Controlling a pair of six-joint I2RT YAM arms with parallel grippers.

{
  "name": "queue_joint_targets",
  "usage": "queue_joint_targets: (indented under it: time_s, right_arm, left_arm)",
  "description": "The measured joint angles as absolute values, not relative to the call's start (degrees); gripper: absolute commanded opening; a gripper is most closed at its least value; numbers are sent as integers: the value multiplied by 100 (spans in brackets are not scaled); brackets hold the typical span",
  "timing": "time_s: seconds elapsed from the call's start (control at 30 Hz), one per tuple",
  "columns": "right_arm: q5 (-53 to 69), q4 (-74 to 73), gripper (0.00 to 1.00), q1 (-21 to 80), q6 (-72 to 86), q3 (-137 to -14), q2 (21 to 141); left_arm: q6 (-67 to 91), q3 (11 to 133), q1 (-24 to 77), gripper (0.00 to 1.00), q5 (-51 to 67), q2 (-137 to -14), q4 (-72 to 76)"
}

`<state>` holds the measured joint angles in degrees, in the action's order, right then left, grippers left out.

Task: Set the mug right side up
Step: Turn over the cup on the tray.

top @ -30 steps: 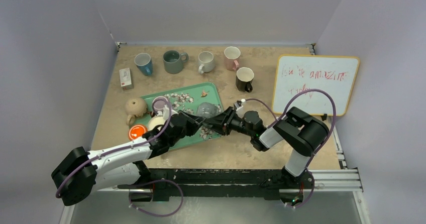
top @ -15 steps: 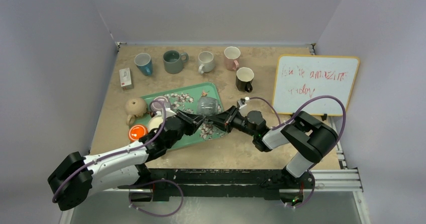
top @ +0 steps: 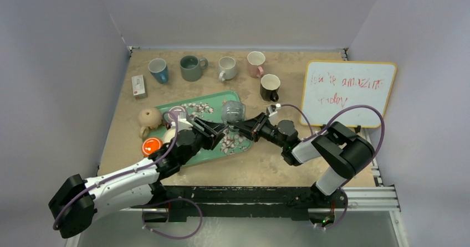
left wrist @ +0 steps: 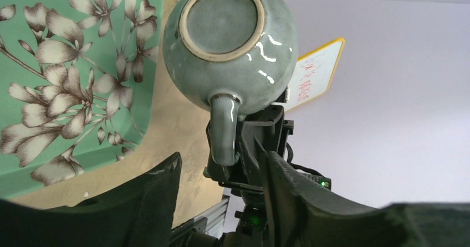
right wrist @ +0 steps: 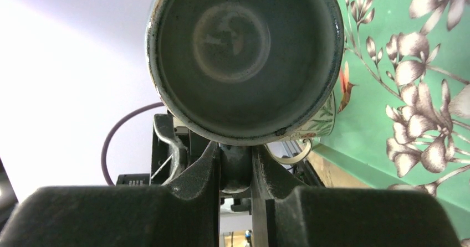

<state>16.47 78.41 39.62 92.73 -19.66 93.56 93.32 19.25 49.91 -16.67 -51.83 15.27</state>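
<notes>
A grey-green glazed mug [top: 233,112] hangs in the air over the right end of the green floral tray [top: 213,97]. My right gripper [top: 239,127] is shut on the mug's handle. In the right wrist view the mug's mouth [right wrist: 244,53] faces the camera and the handle sits between the fingers [right wrist: 199,172]. In the left wrist view the mug's base [left wrist: 224,17] faces the camera, with the handle pointing down into the right gripper [left wrist: 249,142]. My left gripper [top: 215,129] is open and empty, just below and left of the mug, its fingers [left wrist: 161,186] either side of the handle without touching.
Five upright mugs stand at the back: blue [top: 158,70], grey-green [top: 192,68], white [top: 227,68], pink [top: 256,63], black [top: 270,87]. A whiteboard [top: 348,92] leans at right. A small box [top: 138,86], a beige pot [top: 149,117] and an orange lid [top: 151,145] lie left of the tray.
My right gripper has taken the mug from my left gripper and carried it up and back. My left gripper has opened and moved up.
</notes>
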Motion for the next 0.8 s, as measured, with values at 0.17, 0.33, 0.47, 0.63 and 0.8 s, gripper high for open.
queue_joint_targets:
  time_s: [0.17,0.33,0.47,0.63,0.8]
  right_arm:
    - [1691,7843,0,3826,9273,-1964,9358]
    - [1839,7817,0,3651,9225,-1964,9341]
    - [1931,7387,0,3441,9032,-1964,8997]
    - [2014,6495,0,3138,8582,-1973,8184]
    - [2014,4978,0,2845,7865,-2095,7240]
  left_arm:
    - [9091,1979,4991,71,-1649,-4954,1131]
    - [8420,2630,4991,82,-1649,-4936,10]
    - [7583,3548,4991,88,-1750,-4939,-1022]
    - [6128,4851,4991,99,-1992,-5065,-2196]
    - [4812,5824,4991,100,-2362,-5422,-3376]
